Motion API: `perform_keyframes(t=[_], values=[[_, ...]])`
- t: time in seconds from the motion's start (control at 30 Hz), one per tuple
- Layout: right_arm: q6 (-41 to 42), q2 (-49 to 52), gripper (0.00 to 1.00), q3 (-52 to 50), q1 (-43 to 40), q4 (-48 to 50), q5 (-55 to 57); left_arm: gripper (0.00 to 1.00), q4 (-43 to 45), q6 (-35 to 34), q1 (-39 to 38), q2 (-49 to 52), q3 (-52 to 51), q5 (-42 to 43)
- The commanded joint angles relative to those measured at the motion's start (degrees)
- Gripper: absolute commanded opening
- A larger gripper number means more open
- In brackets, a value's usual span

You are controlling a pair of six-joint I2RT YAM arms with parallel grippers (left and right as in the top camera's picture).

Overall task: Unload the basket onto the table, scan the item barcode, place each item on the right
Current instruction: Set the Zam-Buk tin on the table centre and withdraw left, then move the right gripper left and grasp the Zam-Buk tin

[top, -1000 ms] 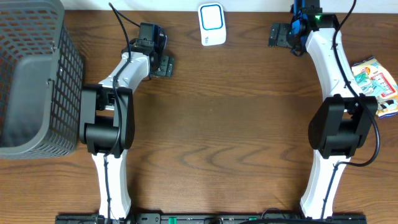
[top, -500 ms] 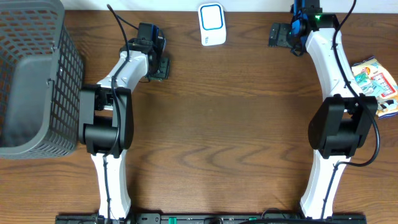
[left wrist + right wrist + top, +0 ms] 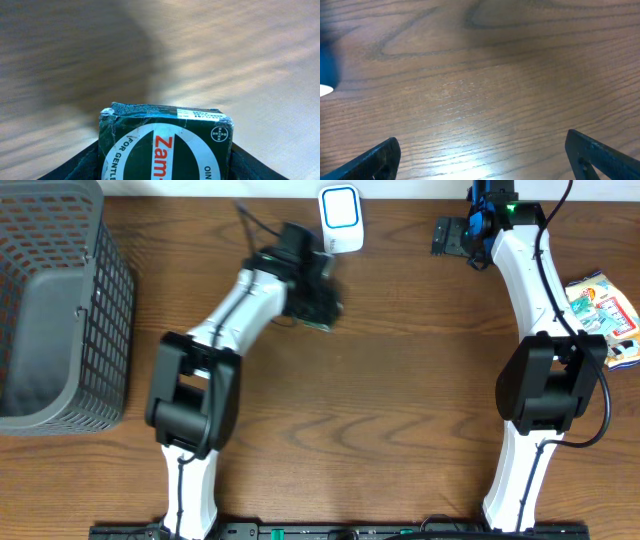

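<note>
1. Near edge: both arm bases are mounted on a brown wood-grain table (image 3: 400,430). The near and middle parts of it are bare.
2. Left side: a grey plastic lattice basket (image 3: 50,300) is placed well apart from the action.
3. Right side: glossy printed snack packets (image 3: 603,310) lie flat beside the right arm.
4. Middle, toward the far side: the left gripper (image 3: 318,302) is clamped part-way closed on a dark green carton (image 3: 165,142). The carton is held off the table, between both fingers (image 3: 82,162).
5. Carton: rectangular card with a white oval label and red lettering, its leading edge scuffed and dented. The printed face is turned up to the wrist camera. No barcode is seen on that face or on the leading edge.
6. Long axis: it cannot be told, as only the front end of the carton is shown. Its width is spanned by the jaws.
7. Key relation: the scanner (image 3: 341,218) lies farther and slightly right of the held carton, near but not touching. It is a rounded white plastic shell with a blue face, standing at the far table edge.
8. The left arm is judged the nearer one and already carries the item.
9. Far right: the right gripper (image 3: 445,236) is spread fully wide with nothing held. Only table is seen between its fingers.
</note>
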Motion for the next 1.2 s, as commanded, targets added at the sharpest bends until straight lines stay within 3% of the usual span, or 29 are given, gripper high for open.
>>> perform_keyframes(t=[0.0,0.17,0.37,0.63,0.67,1.17], values=[[0.5,0.3,0.99,0.0,-0.1,0.0,0.2,0.72,0.5,-0.8,-4.8,-1.2,-0.5,1.1],[0.5,0.3,0.99,0.0,-0.1,0.0,0.2,0.86,1.6,-0.8,-7.9,-1.2,-0.1,1.0],[0.5,0.3,0.99,0.0,-0.1,0.0,0.2,0.89,-1.3,-0.8,-5.1,-3.1,2.5,0.0],[0.5,0.3,0.99,0.0,-0.1,0.0,0.2,0.9,-7.1,-5.0,4.4,-8.9,2.5,-22.5],[0.5,0.3,0.99,0.0,-0.1,0.0,0.2,0.98,-7.6,-5.6,5.6,-8.9,2.5,-23.0],[2.5,0.3,0.99,0.0,-0.1,3.0,-1.2,0.98,-11.0,-6.8,17.7,-8.7,0.9,-22.9]])
